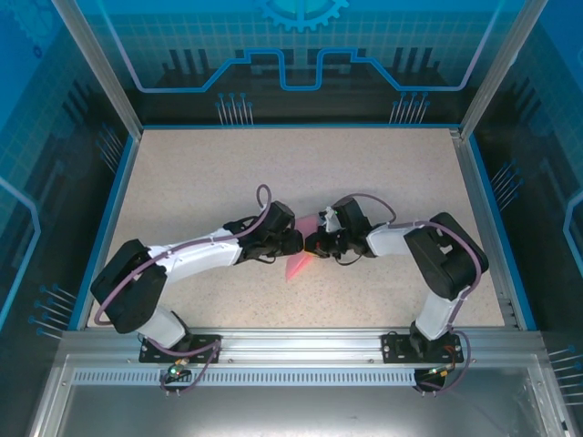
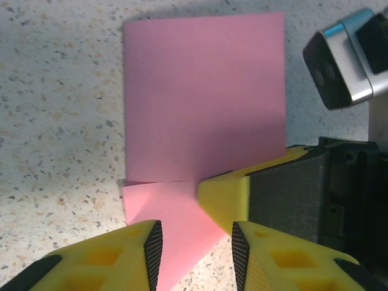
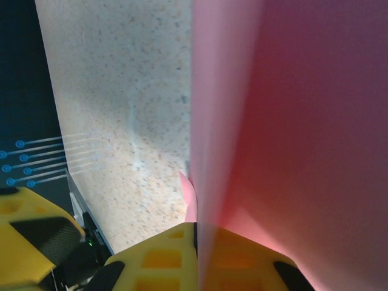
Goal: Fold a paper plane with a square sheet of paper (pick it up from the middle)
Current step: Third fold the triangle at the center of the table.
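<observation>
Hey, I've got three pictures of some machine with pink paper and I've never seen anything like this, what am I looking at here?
These are two robot arms bolted at the near edge of a speckled table. The wide picture looks down from above; the other two come from small cameras on each arm's wrist.

Each arm ends in a two-fingered pincer with yellow fingers. The left pincer and right pincer meet mid-table over a square sheet of paper, pink and already partly folded.

In the left wrist picture, the left arm's fingers stand apart over a folded corner, while the right arm's finger reaches in. The right wrist picture shows the right pincer shut on the paper's edge.
</observation>
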### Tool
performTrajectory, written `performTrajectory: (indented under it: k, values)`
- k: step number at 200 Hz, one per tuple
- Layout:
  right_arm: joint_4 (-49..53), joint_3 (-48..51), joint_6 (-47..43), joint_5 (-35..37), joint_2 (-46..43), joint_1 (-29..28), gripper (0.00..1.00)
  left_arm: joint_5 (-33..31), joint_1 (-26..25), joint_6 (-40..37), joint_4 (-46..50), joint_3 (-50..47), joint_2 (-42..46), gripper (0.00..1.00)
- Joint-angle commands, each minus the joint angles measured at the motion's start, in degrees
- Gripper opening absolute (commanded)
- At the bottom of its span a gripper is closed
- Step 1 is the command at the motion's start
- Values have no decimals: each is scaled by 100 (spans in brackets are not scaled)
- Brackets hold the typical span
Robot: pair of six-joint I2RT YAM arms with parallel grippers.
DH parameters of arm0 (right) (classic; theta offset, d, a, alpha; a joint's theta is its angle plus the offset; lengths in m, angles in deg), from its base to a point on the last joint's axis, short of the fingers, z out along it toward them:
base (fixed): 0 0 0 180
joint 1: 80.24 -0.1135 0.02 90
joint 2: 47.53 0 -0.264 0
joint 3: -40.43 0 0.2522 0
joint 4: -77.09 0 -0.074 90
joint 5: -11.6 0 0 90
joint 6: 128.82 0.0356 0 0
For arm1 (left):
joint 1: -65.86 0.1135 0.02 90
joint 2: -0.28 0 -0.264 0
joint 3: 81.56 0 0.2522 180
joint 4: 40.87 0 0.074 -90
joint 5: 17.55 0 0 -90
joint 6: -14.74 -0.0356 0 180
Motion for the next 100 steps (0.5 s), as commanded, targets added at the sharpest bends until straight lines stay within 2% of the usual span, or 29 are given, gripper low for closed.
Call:
performTrajectory:
  k: [1,50,74,100]
  values:
    - [4,57,589,591,-347,-257,8,-180,-210,-357,34,-173,219,41]
    - [94,101,467,487,-284,-118,13,-470,-532,-113,28,-515,280,41]
    - [438,-57,-36,248,-315,42,22,-563,-690,-93,6,-566,276,42]
    - [828,-230,-547,-51,-296,233,26,-788,-883,-138,167,-422,54,42]
